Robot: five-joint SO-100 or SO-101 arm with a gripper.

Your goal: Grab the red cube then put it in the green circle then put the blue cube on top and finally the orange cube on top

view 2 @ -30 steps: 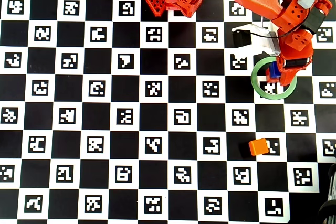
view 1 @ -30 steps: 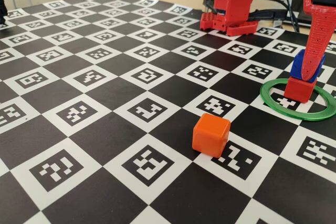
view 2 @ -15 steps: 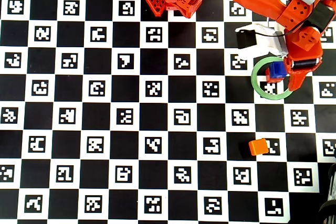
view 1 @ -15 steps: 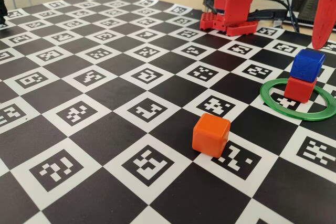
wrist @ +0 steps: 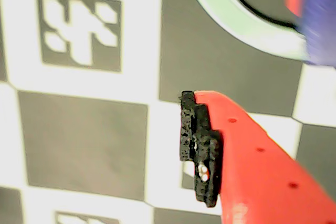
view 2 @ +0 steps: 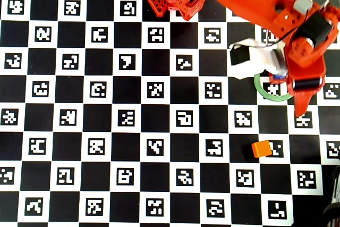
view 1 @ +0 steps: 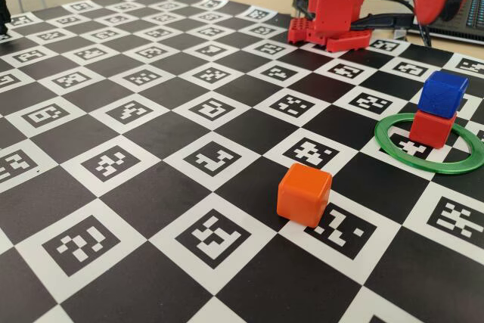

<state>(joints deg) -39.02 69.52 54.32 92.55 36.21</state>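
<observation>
The blue cube (view 1: 442,94) sits on the red cube (view 1: 432,128), and the stack stands inside the green circle (view 1: 393,147) at the right of the fixed view. The orange cube (view 1: 304,194) rests alone on the board, nearer the camera. My gripper (view 1: 437,9) hangs high above and behind the stack, open and holding nothing. The wrist view shows one red finger with a black pad (wrist: 198,148), the green circle (wrist: 231,11) and a blurred blue cube (wrist: 320,19) at the top right. In the overhead view the arm hides part of the stack; the orange cube (view 2: 261,148) lies below the green circle (view 2: 265,95).
The red robot base (view 1: 336,5) stands at the back edge of the checkered marker board (view 1: 151,134). A white camera block (view 2: 245,61) rides on the arm. A laptop and cables lie behind the board at the right.
The gripper let go of the blue cube on the red cube, then rose and drew away from the stack. The cubes have not moved since.
</observation>
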